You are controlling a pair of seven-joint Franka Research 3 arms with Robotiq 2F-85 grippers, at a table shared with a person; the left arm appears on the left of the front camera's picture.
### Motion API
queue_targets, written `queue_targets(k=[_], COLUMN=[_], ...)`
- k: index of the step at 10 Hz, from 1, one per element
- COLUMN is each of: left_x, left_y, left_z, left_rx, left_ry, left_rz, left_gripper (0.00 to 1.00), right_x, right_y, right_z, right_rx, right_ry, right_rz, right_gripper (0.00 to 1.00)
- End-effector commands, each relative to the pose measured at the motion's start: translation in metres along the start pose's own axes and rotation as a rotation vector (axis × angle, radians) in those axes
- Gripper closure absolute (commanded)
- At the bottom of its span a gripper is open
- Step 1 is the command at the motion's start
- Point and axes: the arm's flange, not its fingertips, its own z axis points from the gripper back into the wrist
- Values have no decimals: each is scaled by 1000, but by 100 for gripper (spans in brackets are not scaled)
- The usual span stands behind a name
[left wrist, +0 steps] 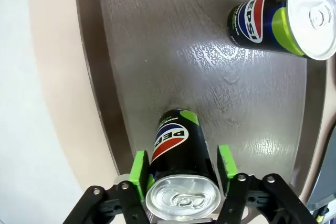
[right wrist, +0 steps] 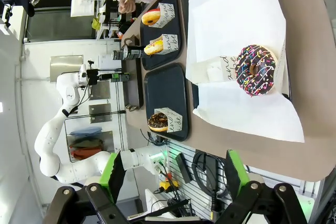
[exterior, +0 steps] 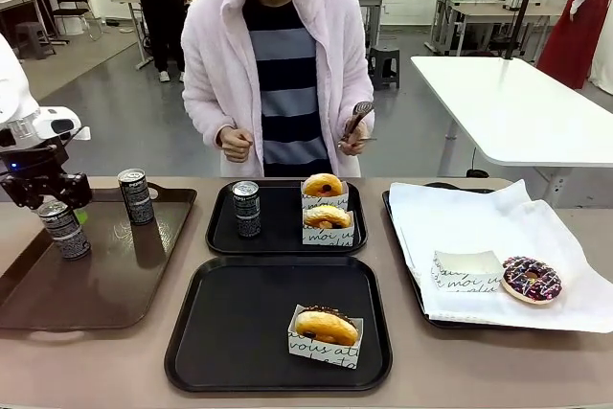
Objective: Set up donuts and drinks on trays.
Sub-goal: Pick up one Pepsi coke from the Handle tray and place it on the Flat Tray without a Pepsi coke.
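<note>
Jaws of the left gripper [left wrist: 182,167] are clamped on a drink can [left wrist: 176,145], one green pad on each flank. The can is upright at the left of the brown tray [exterior: 115,284]. A second can [exterior: 136,196] stands apart from it, toward that tray's far edge. Right of the brown tray sit two black trays, one behind the other. The far black tray [exterior: 283,232] carries a third can [exterior: 247,209] at its left and two sleeved donuts [exterior: 324,187] at its right, one just behind the other. The near black tray [exterior: 239,323] holds one chocolate-topped donut [exterior: 326,326] in its sleeve, right of centre. Farther right, a paper-lined tray [exterior: 460,213] bears an empty sleeve [exterior: 465,270] and, just beside it, a sprinkled chocolate donut [exterior: 532,280]. Jaws of the right gripper [right wrist: 173,174] stand wide apart with nothing between them, held clear of the tan bench [exterior: 96,371]. Across the bench stands a person [exterior: 278,64] in a pale fleece, holding a dark utensil [exterior: 359,117]. Behind are a grey floor and, at right, a white table [exterior: 517,102].
</note>
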Motion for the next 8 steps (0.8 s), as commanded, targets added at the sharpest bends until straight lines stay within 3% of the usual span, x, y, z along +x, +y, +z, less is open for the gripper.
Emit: queue_targets(k=[1, 5, 8], left_x=[-2, -7, -54], left_y=[3, 1, -58], left_z=[-1, 12, 99], left_rx=[-2, -40, -14], left_ry=[-1, 5, 29], left_rz=[38, 48, -52], left_gripper=[100, 97, 100], right_x=[0, 0, 0], right_y=[-1, -1, -1], right_z=[-1, -1, -1], right_rx=[23, 23, 23], right_ry=[-4, -4, -4], right_rz=[15, 15, 15], right_gripper=[0, 0, 0])
